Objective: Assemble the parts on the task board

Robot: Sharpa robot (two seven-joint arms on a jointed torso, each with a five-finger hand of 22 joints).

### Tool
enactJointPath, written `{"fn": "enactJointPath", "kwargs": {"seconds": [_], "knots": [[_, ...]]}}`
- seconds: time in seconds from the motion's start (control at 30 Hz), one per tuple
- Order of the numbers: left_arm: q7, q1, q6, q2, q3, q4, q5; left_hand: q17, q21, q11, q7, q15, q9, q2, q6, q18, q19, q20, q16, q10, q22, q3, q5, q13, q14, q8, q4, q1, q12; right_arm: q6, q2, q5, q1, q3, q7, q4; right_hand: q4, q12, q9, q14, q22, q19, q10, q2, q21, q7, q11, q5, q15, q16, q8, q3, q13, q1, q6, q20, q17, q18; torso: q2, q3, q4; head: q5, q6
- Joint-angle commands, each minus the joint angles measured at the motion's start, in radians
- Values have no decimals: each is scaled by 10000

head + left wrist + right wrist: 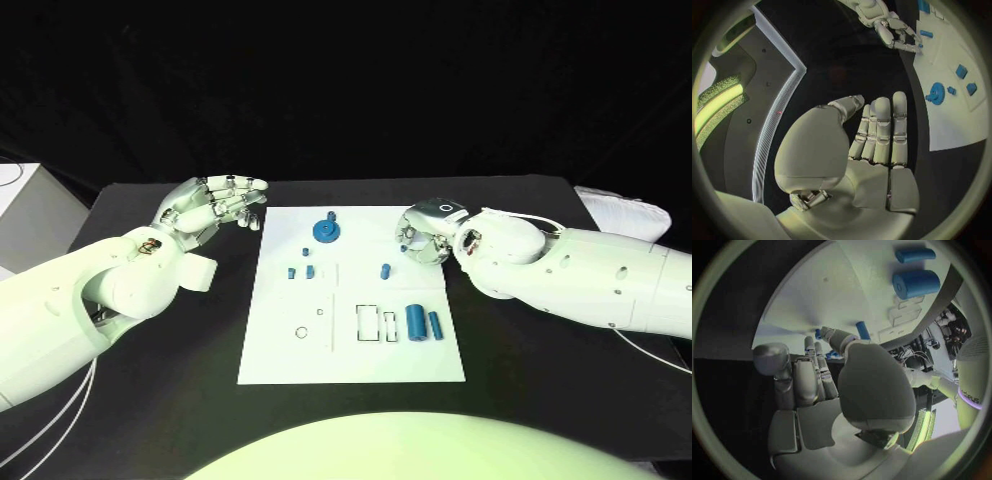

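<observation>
The white task board (361,330) lies in the middle of the table. On its far part sits a blue gear (329,232) with a small blue piece (332,215) just behind it. Small blue pegs (300,270) and another peg (385,271) stand mid-board. A thick blue cylinder (415,322) and a thin one (434,322) lie near the right edge. My left hand (216,205) hovers off the board's far left corner, fingers straight, holding nothing. My right hand (423,235) hangs over the board's far right edge, fingers pointing down at it, with a small blue piece between them. In the right wrist view the fingertips (820,342) are close to a blue peg (862,330).
Outlined slots (372,322) and a small ring mark (302,331) sit beside the cylinders. A white box (29,215) stands at the table's far left and a pale object (623,212) at its far right. Bare black table surrounds the board.
</observation>
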Motion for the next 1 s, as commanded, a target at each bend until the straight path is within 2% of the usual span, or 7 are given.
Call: {"fn": "enactJointPath", "kwargs": {"seconds": [0.03, 0.17, 0.33, 0.5, 0.6, 0.8, 1.0], "knots": [[159, 1, 72, 4, 11, 42, 95, -12, -69, -18, -10, 20, -12, -3, -48, 163, 64, 14, -51, -57, -18, -46, -35, -17, -14, 61, 9, -76, -50, -56, 63, -258, -28, -2, -31, -75, -12, 20, 20, 342, 93, 63, 70, -15, 96, -14, -4, 89, 78, 59, 60, 106, 3, 123, 69, -19, 14, -161, -10, 1, -4, 45, 1], [159, 3, 58, 6, 13, 58, 95, -12, -69, -18, -10, 20, -12, -3, -48, 163, 64, 14, -51, -57, -18, -46, -35, -17, -14, 61, 9, -76, -50, -80, 106, -262, -52, -4, 2, -123, -9, 19, 32, 336, 127, 54, 79, 1, 128, -15, -4, 152, 76, 79, 66, 153, 1, 137, 78, -19, 14, -162, -12, -10, -4, 77, -10], [145, 5, 30, -3, 15, 64, 95, -12, -69, -18, -10, 20, -12, -3, -48, 163, 64, 14, -51, -57, -18, -46, -35, -17, -14, 61, 9, -76, -50, -83, 170, -258, -66, -6, 36, -159, 9, 25, 54, 327, 278, 58, 110, 28, 252, -22, -10, 203, 76, 106, 86, 210, 3, 135, 106, -18, 11, -181, 2, 14, -13, 150, -31], [136, 6, 7, 4, 17, 51, 95, -12, -69, -18, -10, 20, -12, -3, -48, 163, 64, 14, -51, -57, -18, -46, -35, -17, -14, 61, 9, -76, -50, -46, 241, -254, -87, -11, 59, -203, 25, 36, 84, 323, 443, 63, 165, 67, 387, -47, -30, 221, 67, 147, 119, 267, 8, 135, 153, -21, 30, -199, -2, 8, 4, 250, -37], [132, 7, -7, 10, 18, 39, 95, -13, -88, -17, -11, 20, -12, 5, -49, 163, 78, 13, -55, -69, -34, -53, -32, -26, -17, 70, 10, -62, -55, 3, 282, -253, -116, -14, 68, -251, 30, 52, 108, 326, 861, 128, 239, 89, 722, -60, -47, 228, 54, 199, 140, 310, 18, 139, 177, -26, 70, -260, -6, 12, 7, 288, -37], [132, 8, -25, 8, 20, 30, 94, -13, -88, -17, -11, 20, -12, 5, -49, 163, 78, 13, -55, -69, -34, -53, -32, -26, -17, 70, 10, -62, -55, 121, 338, -254, -182, -22, 64, -320, 11, 67, 177, 326, 1136, 137, 385, 161, 955, -100, -88, 232, 25, 278, 215, 420, 33, 180, 270, -42, 101, -289, -6, 13, -2, 233, -37], [116, 9, -38, -4, 21, 5, 92, -13, -88, -17, -11, 20, -12, 5, -49, 163, 78, 13, -55, -69, -34, -53, -32, -26, -17, 70, 10, -62, -55, 266, 346, -317, -205, -26, 5, -312, -117, 77, 312, 323, 1584, 137, 652, 317, 1326, -177, -172, 44, -39, 400, 358, 650, 68, 328, 422, -88, 164, -335, 3, 38, 1, 216, -37]]}}
